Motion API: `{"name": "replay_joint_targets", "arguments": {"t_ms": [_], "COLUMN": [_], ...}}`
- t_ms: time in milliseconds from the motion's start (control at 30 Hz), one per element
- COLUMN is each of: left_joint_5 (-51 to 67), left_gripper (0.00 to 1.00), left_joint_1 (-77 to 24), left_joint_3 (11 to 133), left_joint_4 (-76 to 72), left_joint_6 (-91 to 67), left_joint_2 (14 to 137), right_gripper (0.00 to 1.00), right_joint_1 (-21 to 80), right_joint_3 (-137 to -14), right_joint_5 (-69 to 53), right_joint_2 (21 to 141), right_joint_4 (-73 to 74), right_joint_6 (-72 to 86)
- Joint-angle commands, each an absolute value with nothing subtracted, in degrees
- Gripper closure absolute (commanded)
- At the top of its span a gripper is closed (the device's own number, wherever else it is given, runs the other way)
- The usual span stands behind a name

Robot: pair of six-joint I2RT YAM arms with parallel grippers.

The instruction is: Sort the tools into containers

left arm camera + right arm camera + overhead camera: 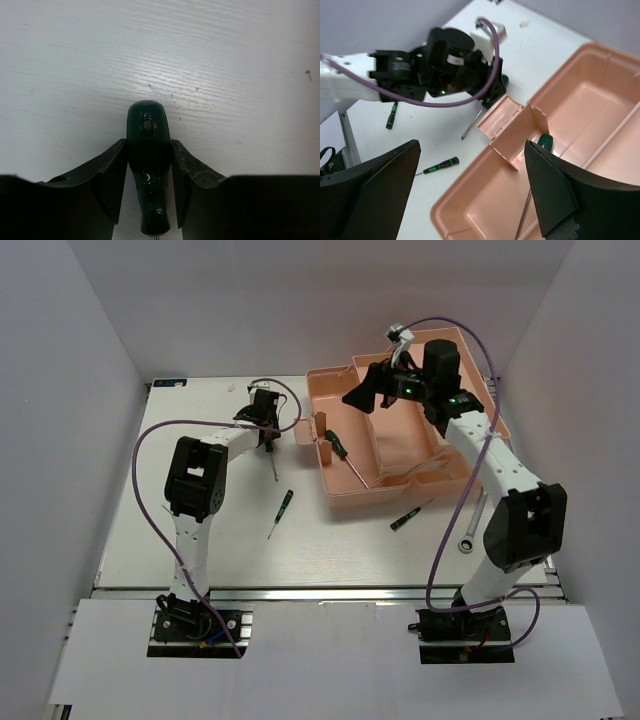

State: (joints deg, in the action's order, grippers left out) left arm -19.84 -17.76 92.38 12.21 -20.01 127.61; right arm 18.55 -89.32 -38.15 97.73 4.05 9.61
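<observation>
Screwdriver gripped by left gripper (right gripper spread above toolbox).

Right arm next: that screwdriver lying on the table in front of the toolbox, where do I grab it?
Grip the screwdriver by its thick handle, from straight above, fingers across it. It lies flat, and the handle end is farther from the toolbox wall than the thin shaft.

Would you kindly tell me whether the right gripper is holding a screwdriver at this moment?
No, the right gripper is wide open with nothing in it, hovering over the pink toolbox.
</observation>
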Motion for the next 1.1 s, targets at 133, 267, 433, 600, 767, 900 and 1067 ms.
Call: {"name": "replay_joint_targets", "arguments": {"t_ms": [133,267,433,600,767,900,1067], "left_joint_5": [-15.8,-14.6,-14.3,-13.0,-8.0,-0.9,18.0], "left_gripper": [0.45,0.48,0.86,1.00,1.00,1.00,1.00], "left_joint_1": [-17.0,-16.7,-15.9,-15.4,-14.9,-14.9,-15.1], "left_joint_3": [88.5,87.2,85.7,82.2,82.7,84.6,92.2], "left_joint_4": [20.7,21.3,21.2,16.4,16.9,16.3,14.3], "left_joint_6": [-20.7,-20.8,-22.3,-21.4,-21.0,-21.8,-27.3], "left_joint_2": [126.4,125.2,120.4,107.4,102.0,96.7,98.6], "right_gripper": [0.11,0.11,0.11,0.11,0.11,0.12,0.69], "right_joint_1": [14.8,13.3,10.3,4.8,-1.1,-1.9,-2.5], "right_joint_3": [-85.7,-83.9,-82.9,-81.6,-77.1,-75.8,-74.7], "right_joint_5": [-44.4,-45.7,-46.2,-48.6,-51.1,-50.1,-46.8], "right_joint_2": [90.4,88.4,87.1,86.0,83.8,81.8,80.1], "right_joint_4": [-1.3,-2.2,-2.0,-0.1,-2.1,1.8,7.7], "right_joint_6": [9.3,9.5,8.6,8.2,9.1,4.4,0.3]}}
